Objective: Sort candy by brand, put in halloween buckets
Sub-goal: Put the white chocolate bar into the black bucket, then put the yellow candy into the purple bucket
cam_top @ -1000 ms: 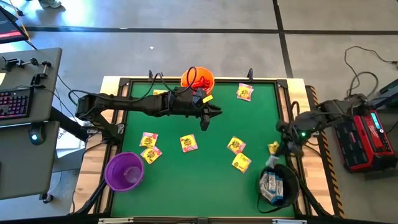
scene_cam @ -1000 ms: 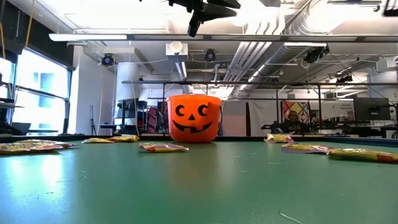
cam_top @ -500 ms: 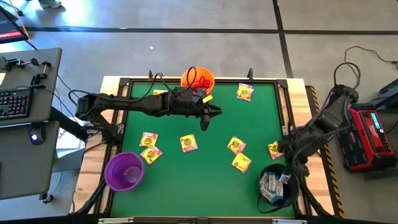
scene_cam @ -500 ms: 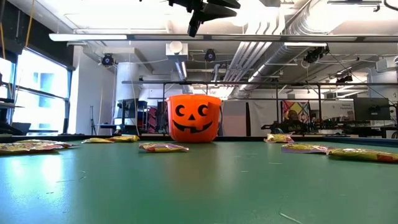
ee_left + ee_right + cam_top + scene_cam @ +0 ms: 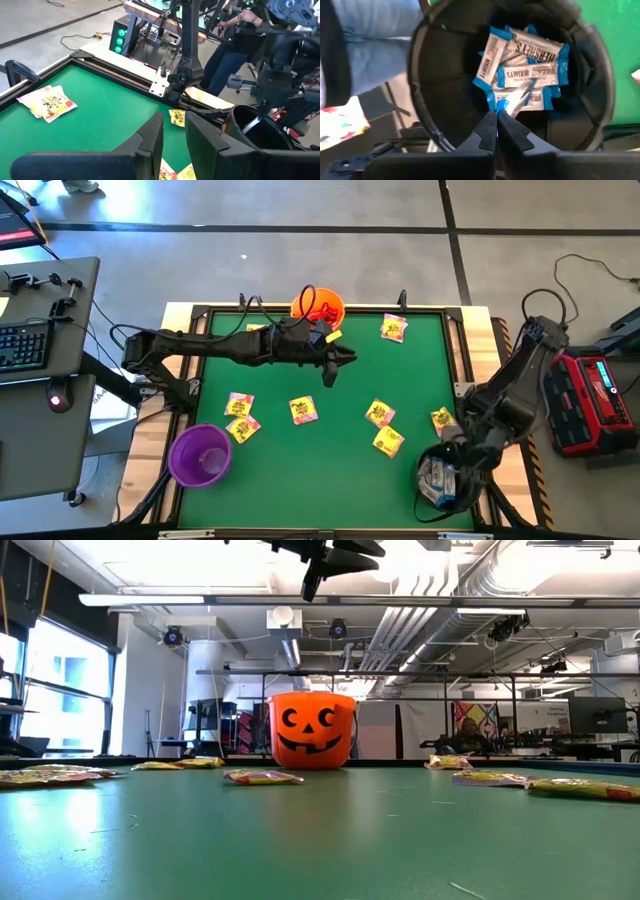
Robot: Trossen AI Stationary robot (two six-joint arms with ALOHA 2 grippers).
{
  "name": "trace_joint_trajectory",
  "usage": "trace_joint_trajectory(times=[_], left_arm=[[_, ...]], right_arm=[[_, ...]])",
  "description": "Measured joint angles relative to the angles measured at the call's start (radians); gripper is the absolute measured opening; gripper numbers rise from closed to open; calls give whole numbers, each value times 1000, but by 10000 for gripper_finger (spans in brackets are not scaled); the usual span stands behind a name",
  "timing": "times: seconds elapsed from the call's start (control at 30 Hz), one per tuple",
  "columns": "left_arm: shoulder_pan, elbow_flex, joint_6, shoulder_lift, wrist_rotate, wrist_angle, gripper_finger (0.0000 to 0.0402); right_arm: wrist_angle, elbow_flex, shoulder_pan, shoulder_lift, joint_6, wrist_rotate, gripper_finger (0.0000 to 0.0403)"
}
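The right end effector [image 5: 497, 116] hangs over the mouth of the black bucket [image 5: 447, 477] at the desk's near right corner, its fingers pinched together on a white-and-blue Hershey's packet [image 5: 516, 99] dangling above the same kind piled inside. To finish this drop well, it should stay centred over the opening, part its fingers fully, and lift straight up so the packet does not cling or catch the rim. The left end effector [image 5: 340, 360] waits near the orange pumpkin bucket [image 5: 318, 308] at the far edge, fingers slightly apart and empty. Yellow packets [image 5: 303, 411] lie scattered on the green desk [image 5: 330, 465]; the purple bucket [image 5: 200, 454] stands at the near left corner.
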Motion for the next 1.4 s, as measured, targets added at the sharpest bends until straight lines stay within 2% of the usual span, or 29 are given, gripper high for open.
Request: trace_joint_trajectory(times=[0.53,0.67,0.83,0.97,1.07,1.23,1.4], left_arm=[[1,0,4,0,3,-35,69],[1,0,9,0,2,-43,66],[2,0,27,0,0,-51,41],[6,0,71,0,-1,-51,16],[20,0,93,0,3,-50,3],[54,0,128,0,74,-28,1],[69,0,157,0,153,-5,1]], right_arm=[[70,0,33,277,-31,25,3],[98,0,33,277,-1,15,32],[102,29,33,247,5,13,100],[10,114,33,240,-44,57,142],[-118,179,31,240,-81,98,154],[-312,272,-17,240,-118,105,146],[-459,361,-126,236,-200,127,108]])
